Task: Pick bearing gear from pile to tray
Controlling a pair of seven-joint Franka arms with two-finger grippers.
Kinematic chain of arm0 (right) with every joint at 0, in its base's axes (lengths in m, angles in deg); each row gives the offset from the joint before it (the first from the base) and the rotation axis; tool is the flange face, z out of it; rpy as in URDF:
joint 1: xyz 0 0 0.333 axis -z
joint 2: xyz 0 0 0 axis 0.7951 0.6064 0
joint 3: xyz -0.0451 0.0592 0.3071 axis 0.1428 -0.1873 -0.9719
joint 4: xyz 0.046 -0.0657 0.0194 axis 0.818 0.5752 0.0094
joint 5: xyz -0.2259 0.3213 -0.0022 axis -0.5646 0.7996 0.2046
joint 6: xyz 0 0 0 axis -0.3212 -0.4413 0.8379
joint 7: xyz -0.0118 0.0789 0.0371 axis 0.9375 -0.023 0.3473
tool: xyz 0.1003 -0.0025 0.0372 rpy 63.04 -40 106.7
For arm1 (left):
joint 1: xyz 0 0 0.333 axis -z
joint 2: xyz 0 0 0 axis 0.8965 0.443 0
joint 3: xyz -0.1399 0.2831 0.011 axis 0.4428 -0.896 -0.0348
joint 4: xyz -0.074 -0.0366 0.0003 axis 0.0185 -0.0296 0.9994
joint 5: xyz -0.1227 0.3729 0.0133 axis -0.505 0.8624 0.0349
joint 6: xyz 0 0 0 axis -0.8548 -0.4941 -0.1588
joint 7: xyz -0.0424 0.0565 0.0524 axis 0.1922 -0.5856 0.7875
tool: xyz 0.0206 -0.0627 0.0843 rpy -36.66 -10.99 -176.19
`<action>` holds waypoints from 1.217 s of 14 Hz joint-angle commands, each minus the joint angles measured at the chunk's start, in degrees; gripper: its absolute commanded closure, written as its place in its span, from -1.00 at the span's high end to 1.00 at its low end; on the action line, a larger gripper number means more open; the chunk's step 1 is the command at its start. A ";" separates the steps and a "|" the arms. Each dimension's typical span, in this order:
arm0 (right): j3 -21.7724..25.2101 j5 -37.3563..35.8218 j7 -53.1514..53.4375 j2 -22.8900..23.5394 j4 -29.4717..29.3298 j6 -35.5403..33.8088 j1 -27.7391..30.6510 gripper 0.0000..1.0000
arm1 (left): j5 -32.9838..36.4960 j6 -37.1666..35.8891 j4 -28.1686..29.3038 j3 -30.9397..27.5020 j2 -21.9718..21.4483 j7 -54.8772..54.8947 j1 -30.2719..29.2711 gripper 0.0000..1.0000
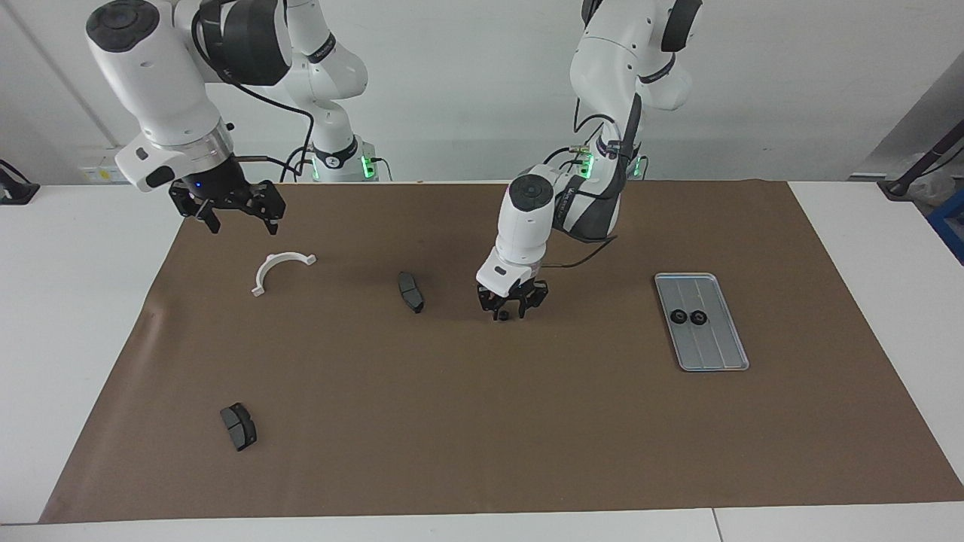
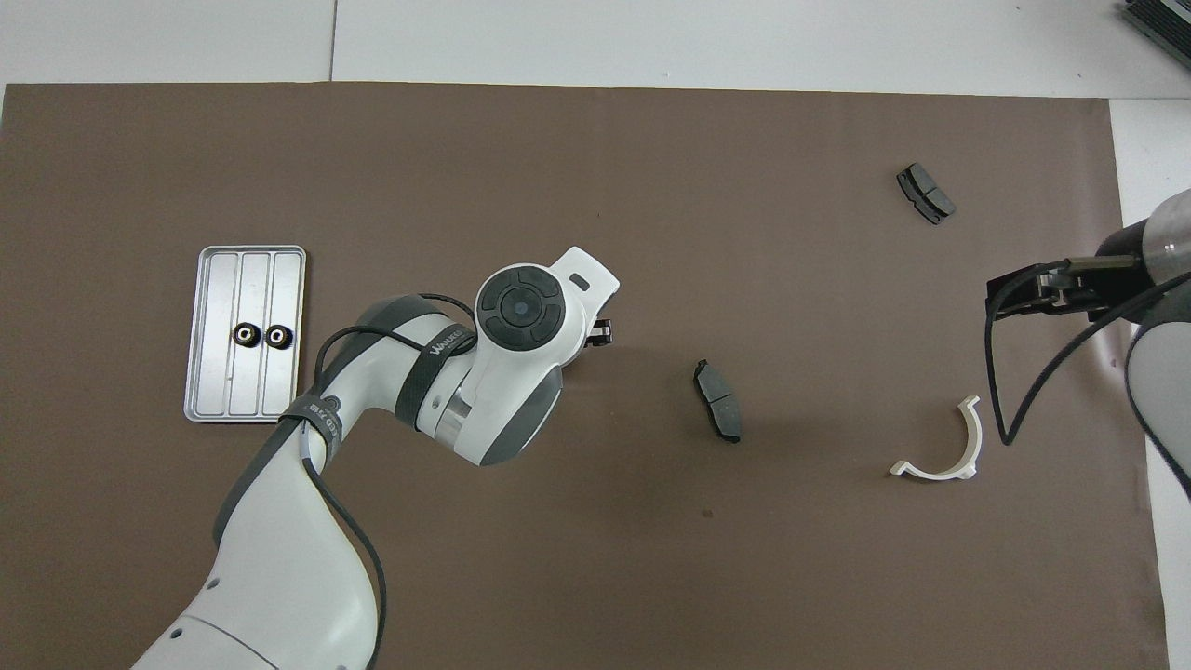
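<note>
Facing camera: mounted high across table (image 1: 851, 248), looking back at both robots, wall behind them. Wide shot, whole brown mat (image 1: 482, 421) in frame.

Overhead camera: high above robots' own end, looking forward and steeply down; left arm enters from bottom edge, right arm from right edge. Closer framing, mat (image 2: 595, 167) nearly fills it.

Views half a turn apart. Both share mat, tray (image 1: 721, 360) (image 2: 209, 395), white half-ring bracket (image 1: 273, 267) (image 2: 968, 445).
</note>
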 commanded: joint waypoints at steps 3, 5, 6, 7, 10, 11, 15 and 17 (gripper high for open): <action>-0.63 1.21 -2.11 0.09 -4.12 -3.03 2.28 1.00 | -0.02 0.53 1.65 -0.92 -0.19 -0.48 2.13 0.14; -0.72 0.94 -2.02 0.63 -7.47 -6.64 1.94 1.00 | -0.02 1.58 1.91 -0.92 -0.19 -0.39 2.13 0.12; -0.81 0.86 -1.58 0.63 -7.22 -6.31 1.85 1.00 | -0.02 1.94 2.09 -0.92 -0.10 -0.39 2.13 0.12; -0.72 1.20 -0.53 0.37 -6.43 -6.13 2.11 1.00 | -0.02 2.03 2.26 -0.92 -0.10 -0.30 2.13 0.11; -0.72 1.21 0.00 -0.34 -4.84 -6.13 2.02 1.00 | -0.02 3.08 2.79 -0.92 -0.19 -0.13 2.04 0.09; -0.72 1.03 -0.17 -0.43 -4.93 -6.04 1.93 1.00 | -0.02 3.52 2.97 -0.92 -0.19 -0.13 2.04 0.09; -1.16 0.94 0.27 -0.16 -5.54 -6.48 1.41 1.00 | -0.02 4.23 3.23 -0.92 -0.10 0.14 2.04 0.01; -1.25 0.86 0.53 -0.34 -5.02 -6.04 1.32 1.00 | 0.07 4.23 3.41 -0.92 -0.10 0.23 2.04 -0.04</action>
